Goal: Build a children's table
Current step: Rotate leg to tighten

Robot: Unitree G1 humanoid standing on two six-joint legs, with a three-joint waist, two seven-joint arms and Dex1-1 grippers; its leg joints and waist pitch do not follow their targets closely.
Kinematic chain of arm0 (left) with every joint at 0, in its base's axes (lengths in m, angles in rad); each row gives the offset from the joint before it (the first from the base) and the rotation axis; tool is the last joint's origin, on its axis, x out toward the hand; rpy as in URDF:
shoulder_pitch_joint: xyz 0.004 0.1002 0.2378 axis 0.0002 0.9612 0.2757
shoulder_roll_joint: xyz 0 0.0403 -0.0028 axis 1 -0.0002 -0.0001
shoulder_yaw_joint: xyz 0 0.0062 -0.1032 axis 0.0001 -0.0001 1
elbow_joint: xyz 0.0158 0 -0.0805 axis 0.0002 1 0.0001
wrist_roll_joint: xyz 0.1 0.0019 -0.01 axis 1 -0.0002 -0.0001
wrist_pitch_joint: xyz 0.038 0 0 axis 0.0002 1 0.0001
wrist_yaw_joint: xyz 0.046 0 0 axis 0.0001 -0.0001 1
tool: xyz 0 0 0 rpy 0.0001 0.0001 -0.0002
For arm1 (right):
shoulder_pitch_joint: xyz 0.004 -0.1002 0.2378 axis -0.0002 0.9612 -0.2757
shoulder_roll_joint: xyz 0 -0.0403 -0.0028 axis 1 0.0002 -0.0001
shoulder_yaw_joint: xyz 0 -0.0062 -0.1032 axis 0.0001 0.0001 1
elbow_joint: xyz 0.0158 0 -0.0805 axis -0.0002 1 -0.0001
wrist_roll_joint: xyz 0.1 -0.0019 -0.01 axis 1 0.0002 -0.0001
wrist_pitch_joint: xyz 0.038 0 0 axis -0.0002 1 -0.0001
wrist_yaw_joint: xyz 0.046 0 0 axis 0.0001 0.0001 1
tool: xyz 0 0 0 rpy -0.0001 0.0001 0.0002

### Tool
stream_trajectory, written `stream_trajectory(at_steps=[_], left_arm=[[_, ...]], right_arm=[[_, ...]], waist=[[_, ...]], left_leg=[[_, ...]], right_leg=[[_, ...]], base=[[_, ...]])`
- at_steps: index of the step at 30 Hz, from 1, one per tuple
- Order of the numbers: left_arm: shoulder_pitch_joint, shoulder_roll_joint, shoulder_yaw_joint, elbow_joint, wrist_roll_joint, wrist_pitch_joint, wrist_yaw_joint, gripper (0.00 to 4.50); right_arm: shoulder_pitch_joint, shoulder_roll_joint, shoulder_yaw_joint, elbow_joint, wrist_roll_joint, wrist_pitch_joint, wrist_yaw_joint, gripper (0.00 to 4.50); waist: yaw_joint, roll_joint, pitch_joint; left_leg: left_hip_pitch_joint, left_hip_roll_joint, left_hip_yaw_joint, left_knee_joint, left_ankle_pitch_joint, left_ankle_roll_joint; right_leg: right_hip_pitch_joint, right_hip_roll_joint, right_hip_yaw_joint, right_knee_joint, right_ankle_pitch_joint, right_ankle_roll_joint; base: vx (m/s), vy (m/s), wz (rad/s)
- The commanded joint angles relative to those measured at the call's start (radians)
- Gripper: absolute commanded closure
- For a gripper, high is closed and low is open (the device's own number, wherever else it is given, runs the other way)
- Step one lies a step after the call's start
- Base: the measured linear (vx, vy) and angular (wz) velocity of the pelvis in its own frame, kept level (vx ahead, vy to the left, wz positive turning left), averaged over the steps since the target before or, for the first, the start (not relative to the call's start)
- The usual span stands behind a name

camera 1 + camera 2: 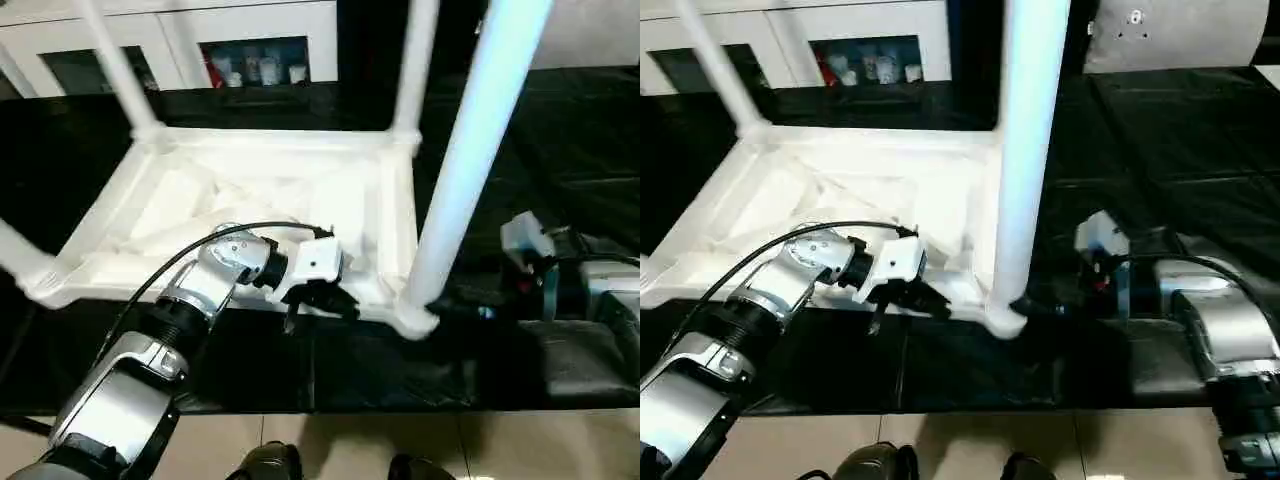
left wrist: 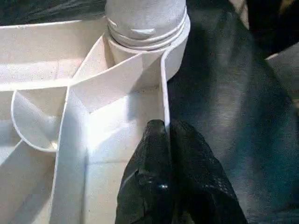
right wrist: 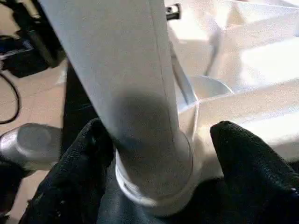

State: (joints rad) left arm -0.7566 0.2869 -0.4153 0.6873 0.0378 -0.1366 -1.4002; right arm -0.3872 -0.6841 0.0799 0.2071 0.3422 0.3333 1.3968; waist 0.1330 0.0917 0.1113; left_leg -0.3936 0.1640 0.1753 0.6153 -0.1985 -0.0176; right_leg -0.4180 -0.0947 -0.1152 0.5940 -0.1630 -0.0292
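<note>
Tabletop (image 1: 270, 190) is lying upside down on the black-covered desk (image 1: 420, 370), ribbed underside facing up, with legs standing up out of the corner sockets. The near right leg (image 1: 470, 160) is the big one in front of the head camera, rising straight up from its socket (image 1: 415, 318) at the corner closest to the robot, and two more legs (image 1: 118, 70) stand at the far corners, while another pokes out at the near left corner. Left gripper (image 1: 318, 298) sits at the near edge of the top, just left of that near right socket; in the left wrist view its two black fingers (image 2: 154, 177) are pressed together on the thin white rim wall (image 2: 164, 93) of the tabletop, pinching it right below the socket. Right gripper (image 3: 163, 154) comes in low over the desk from the right side, and in the right wrist view its jaws are spread wide, one black finger (image 3: 79, 163) on each side of the base of the near right leg where it enters the socket. The left-hand finger looks right up against the tube, while the other one stands a bit off from it, so it brackets the leg rather than clamps it. White cabinets (image 1: 200, 40) with glass doors run along the back behind the desk.
</note>
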Motion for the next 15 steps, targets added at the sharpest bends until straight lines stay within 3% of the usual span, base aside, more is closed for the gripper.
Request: stream_trajectory(at_steps=[1,3,5,11,15], left_arm=[[-0.004,-0.012,-0.049,-0.037,0.009,-0.03,-0.066,4.5],[-0.008,-0.014,-0.051,-0.031,0.008,-0.037,-0.074,4.5],[-0.011,-0.016,-0.054,-0.026,0.008,-0.042,-0.077,4.5],[-0.018,-0.018,-0.054,-0.006,0.017,-0.053,-0.077,4.5],[-0.018,-0.017,-0.052,0.001,0.022,-0.043,-0.062,4.5]], right_arm=[[-0.016,0.01,0.024,0.011,-0.009,-0.024,0.027,1.26],[-0.023,0.017,0.03,0.024,-0.012,-0.036,0.032,1.36],[-0.029,0.022,0.034,0.032,-0.011,-0.037,0.036,1.6],[-0.033,0.034,0.046,0.031,0.009,-0.005,0.049,2.07],[-0.029,0.041,0.036,0.026,0.038,0.024,0.051,2.33]], waist=[[-0.004,-0.037,-0.092],[0.0,-0.039,-0.092],[0.002,-0.038,-0.093],[0.005,-0.038,-0.101],[0.004,-0.04,-0.097]], left_leg=[[0.016,0.076,-0.024,-0.063,-0.079,0.166],[0.02,0.076,-0.024,-0.066,-0.102,0.138],[0.02,0.077,-0.024,-0.067,-0.098,0.134],[0.013,0.073,-0.025,-0.059,-0.036,0.168],[0.013,0.071,-0.024,-0.06,-0.048,0.164]], right_leg=[[0.063,-0.086,0.062,-0.066,-0.262,-0.229],[0.062,-0.084,0.064,-0.07,-0.302,-0.21],[0.062,-0.084,0.064,-0.07,-0.299,-0.206],[0.065,-0.08,0.062,-0.057,-0.208,-0.218],[0.064,-0.079,0.061,-0.063,-0.238,-0.21]], base=[[0.0,0.0,0.0],[0.0,0.0,0.0],[0.0,0.0,0.0],[0.0,0.0,0.0],[0.0,0.0,0.0]])
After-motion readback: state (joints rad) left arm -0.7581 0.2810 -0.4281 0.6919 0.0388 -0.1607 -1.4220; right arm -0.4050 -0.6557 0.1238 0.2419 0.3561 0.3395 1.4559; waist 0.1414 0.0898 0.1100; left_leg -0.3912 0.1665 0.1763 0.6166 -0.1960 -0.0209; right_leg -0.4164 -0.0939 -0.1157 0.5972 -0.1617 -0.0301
